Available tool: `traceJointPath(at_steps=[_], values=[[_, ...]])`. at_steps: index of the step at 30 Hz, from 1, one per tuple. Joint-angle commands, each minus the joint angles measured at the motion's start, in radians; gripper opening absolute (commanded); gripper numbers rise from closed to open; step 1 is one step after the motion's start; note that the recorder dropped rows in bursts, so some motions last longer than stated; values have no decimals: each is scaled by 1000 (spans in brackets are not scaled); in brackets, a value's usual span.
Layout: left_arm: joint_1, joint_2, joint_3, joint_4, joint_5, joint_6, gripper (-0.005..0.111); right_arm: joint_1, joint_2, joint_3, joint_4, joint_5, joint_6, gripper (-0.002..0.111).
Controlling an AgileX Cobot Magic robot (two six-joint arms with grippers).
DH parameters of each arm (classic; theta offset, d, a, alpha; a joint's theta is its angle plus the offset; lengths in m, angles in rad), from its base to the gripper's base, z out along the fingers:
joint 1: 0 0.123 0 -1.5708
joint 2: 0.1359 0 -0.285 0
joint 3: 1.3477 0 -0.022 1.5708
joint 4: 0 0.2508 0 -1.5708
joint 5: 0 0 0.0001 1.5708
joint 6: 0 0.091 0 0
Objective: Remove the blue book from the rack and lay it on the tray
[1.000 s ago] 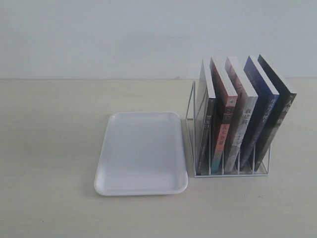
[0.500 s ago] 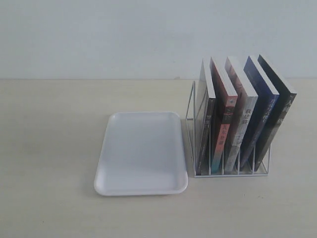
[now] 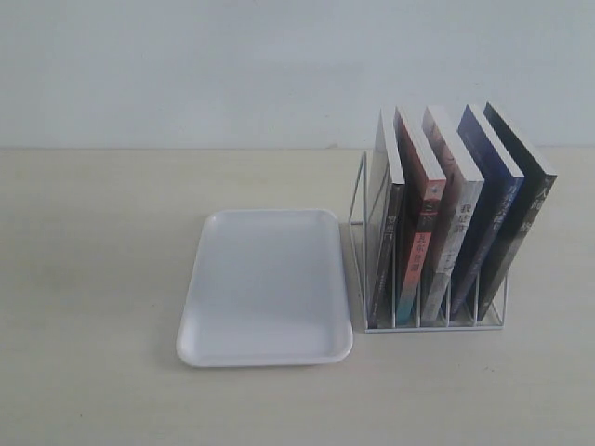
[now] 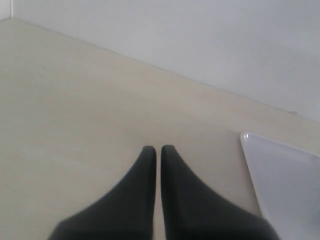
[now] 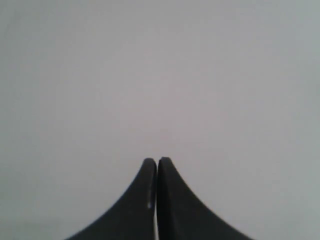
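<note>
Blue book upright, spine toward camera

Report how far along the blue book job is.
Done: nothing yet. The blue book stands in the rack, second slot from the right, and the tray holds no book. In hand: nothing. The left hand is shut above the table near the tray's corner, and the right hand is shut, facing a blank surface. Left: grasp the book, lift it out, lay it on the tray.
</note>
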State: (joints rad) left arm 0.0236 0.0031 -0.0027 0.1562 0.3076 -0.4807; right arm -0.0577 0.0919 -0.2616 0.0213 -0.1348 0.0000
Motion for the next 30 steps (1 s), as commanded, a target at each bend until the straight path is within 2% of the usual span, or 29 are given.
traceJointPath(at_steps=[1,4,11,21,26,30], values=[[2,-3,3,0,-12,4,4,-3,154,-175,-4,401,-6,1],[2,-3,3,0,-12,4,4,-3,244,-227,-4,483,-6,1],[2,-3,3,0,-12,4,4,-3,291,-229,-4,394,-6,1],[2,-3,3,0,-12,4,4,-3,291,-229,6,386,14,1],[2,-3,3,0,-12,4,4,-3,313,-229,166,447,10,0],[2,-3,3,0,-12,4,4,-3,392,-229,377,517,-132,0]])
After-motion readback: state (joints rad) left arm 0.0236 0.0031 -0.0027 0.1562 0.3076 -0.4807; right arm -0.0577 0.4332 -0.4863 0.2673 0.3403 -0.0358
